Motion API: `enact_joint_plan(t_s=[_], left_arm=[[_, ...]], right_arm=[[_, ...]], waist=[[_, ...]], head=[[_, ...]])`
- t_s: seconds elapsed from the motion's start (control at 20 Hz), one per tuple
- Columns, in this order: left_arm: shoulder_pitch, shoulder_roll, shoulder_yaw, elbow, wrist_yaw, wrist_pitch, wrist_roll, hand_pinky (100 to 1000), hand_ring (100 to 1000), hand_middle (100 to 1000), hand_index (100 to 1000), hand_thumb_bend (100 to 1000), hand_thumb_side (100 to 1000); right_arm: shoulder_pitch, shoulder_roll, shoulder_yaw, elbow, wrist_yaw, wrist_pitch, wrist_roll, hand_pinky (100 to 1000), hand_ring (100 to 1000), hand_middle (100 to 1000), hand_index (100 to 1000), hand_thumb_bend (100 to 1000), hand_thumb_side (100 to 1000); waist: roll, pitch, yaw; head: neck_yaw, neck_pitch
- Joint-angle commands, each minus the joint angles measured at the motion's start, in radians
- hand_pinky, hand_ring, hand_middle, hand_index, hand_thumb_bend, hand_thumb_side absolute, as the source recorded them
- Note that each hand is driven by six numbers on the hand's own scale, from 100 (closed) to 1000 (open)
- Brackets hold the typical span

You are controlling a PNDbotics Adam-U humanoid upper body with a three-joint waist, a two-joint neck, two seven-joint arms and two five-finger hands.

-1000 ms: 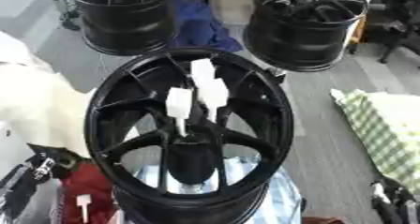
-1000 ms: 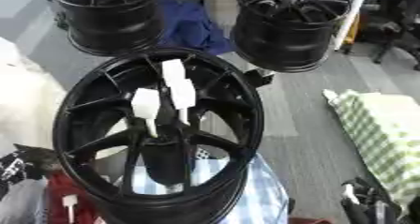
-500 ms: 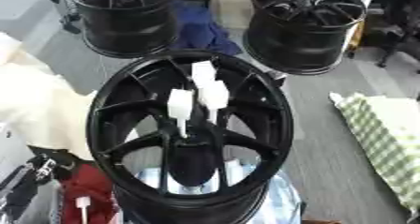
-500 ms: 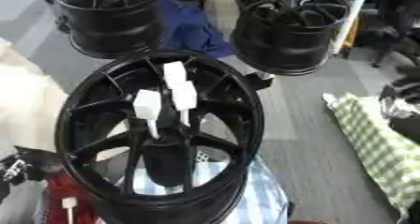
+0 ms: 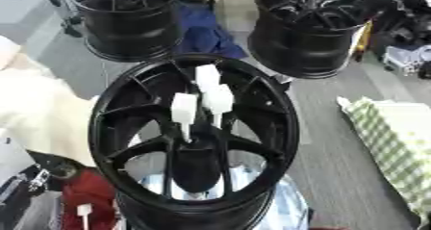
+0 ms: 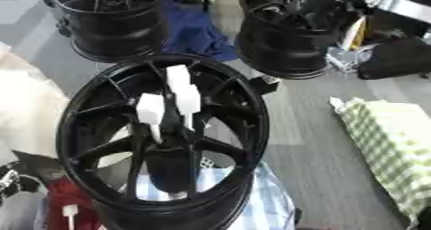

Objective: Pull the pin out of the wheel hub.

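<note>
Standing seemingly upright, white pins (image 5: 200,105) crown the wheel hub (image 5: 195,136).

Even indoor light, soft overall blur, white pins (image 5: 202,100) overexposed, glare at left edge, faint shadows

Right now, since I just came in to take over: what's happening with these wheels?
Nothing is gripped yet. Three white pins stand in the centre of the near black wheel hub, untouched. The robot's right arm shows at the upper right, apart from the hub; its hand cannot be made out.
</note>
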Motion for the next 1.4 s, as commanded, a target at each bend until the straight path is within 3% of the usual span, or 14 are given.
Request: enact_joint_plan(t_s=[0.05,0.4,0.7,0.95,1.4], left_arm=[[-0.008,0.019,-0.006,-0.023,0.002,-0.002,-0.01,655,595,599,829,100,676],[-0.021,0.01,-0.019,-0.026,0.011,0.0,-0.029,656,596,600,830,100,682],[-0.033,0.0,-0.029,-0.027,0.02,0.001,-0.046,657,598,601,830,100,691],[-0.036,-0.004,-0.032,-0.028,0.021,0.002,-0.055,657,599,602,831,100,696],[-0.039,-0.009,-0.034,-0.03,0.019,0.004,-0.062,658,600,603,831,100,700]], right_arm=[[-0.081,0.07,0.046,0.065,0.028,0.011,0.108,715,692,778,925,100,604],[-0.205,0.285,0.114,0.332,0.16,-0.041,0.199,706,674,796,927,100,616],[-0.24,0.434,0.118,0.576,0.271,-0.119,0.19,704,676,802,927,100,637],[-0.249,0.477,0.11,0.654,0.335,-0.168,0.182,735,733,813,929,100,648],[-0.253,0.495,0.111,0.665,0.376,-0.192,0.206,758,763,821,934,100,658]], waist=[[0.002,-0.013,0.005],[0.012,-0.004,0.034],[0.02,0.005,0.058],[0.022,0.006,0.065],[0.023,0.004,0.071]], head=[[-0.009,0.006],[-0.05,0.006],[-0.078,0.006],[-0.084,0.006],[-0.087,0.006]])
